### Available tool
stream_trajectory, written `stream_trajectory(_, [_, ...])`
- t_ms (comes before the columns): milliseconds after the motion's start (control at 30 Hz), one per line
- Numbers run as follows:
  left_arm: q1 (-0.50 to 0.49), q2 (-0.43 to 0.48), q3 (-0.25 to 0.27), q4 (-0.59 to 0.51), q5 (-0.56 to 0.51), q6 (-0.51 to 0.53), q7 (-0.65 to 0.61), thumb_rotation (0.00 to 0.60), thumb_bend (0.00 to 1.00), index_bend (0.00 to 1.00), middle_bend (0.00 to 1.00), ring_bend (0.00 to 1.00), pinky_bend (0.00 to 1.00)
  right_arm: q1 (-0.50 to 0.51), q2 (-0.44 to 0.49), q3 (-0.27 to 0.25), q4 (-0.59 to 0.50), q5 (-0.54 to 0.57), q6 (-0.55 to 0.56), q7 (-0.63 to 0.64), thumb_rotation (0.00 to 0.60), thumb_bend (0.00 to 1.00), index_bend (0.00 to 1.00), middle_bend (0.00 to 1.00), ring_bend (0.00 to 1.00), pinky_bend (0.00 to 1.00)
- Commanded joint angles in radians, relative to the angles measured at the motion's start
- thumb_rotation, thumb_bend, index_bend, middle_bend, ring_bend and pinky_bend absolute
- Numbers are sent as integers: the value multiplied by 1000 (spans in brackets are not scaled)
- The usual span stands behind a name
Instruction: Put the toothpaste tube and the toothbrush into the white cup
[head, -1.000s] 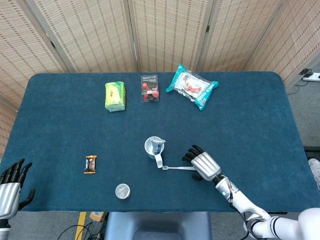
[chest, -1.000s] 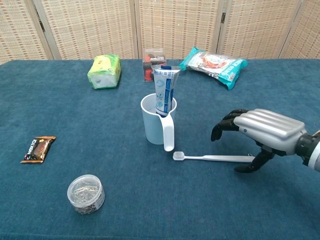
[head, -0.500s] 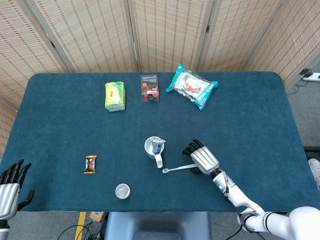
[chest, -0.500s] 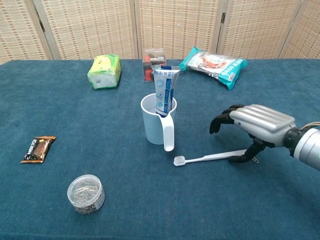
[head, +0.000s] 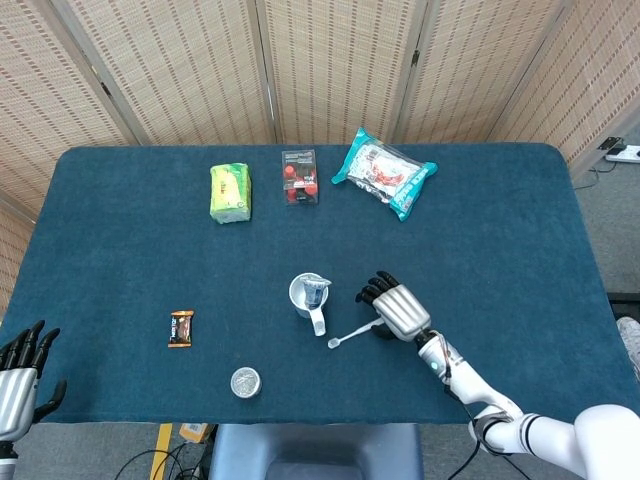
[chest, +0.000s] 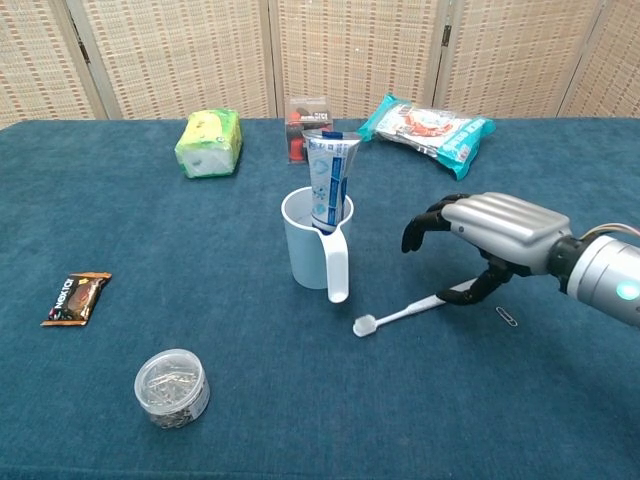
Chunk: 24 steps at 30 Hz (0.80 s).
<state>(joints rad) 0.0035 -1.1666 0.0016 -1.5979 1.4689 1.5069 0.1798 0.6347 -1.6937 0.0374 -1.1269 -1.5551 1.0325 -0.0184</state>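
From the head view, the white cup (head: 305, 293) stands a little below the centre of the blue table (head: 120, 250), with the toothpaste tube (head: 317, 291) upright inside it and its handle pointing toward 5 o'clock. The right hand (head: 394, 309) sits just beside the cup at its 4 o'clock, palm down, dark fingers curled forward toward the cup. The toothbrush (head: 352, 334) lies on the cloth at the hand's 8 o'clock, its head at the end away from the hand and just below the cup's handle, its tail running under the hand. The left hand (head: 20, 372) hangs at the table's near left corner, well apart from everything, fingers spread and holding nothing. Around the table lie a green packet (head: 229, 192) at the cup's 11 o'clock, a small red-and-black pack (head: 299, 176) at its 12 o'clock, a teal snack bag (head: 384, 171) at 1 o'clock, a brown candy bar (head: 180, 327) at 8 o'clock and a round clear tub (head: 245, 382) at 7 o'clock. From the chest view, the tube (chest: 328, 184) leans against the cup's (chest: 305, 240) front rim. The right hand (chest: 480, 235) arches over the toothbrush's (chest: 400, 313) tail, the thumb (chest: 480, 288) touching the handle from above; whether the handle is truly pinched I cannot tell. The bristle head rests on the table at the hand's 8 o'clock, near the cup's handle. A paperclip (chest: 506, 317) lies just beside the hand at its 5 o'clock.
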Motion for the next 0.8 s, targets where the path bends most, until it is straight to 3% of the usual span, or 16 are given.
stream_trajectory(33, [-2,-1,1,0,1,-3,1,600,441,126,22,33,141,1,23,-23,-44,-16,-6,-22,600,200,318,314,174,144])
stream_trajectory(800, [5,1,1,8,-6,-2,-11,600,441,134,22,33,141,19,-41,-46,19,-45,-11,-114,600,273,451,324,175,144])
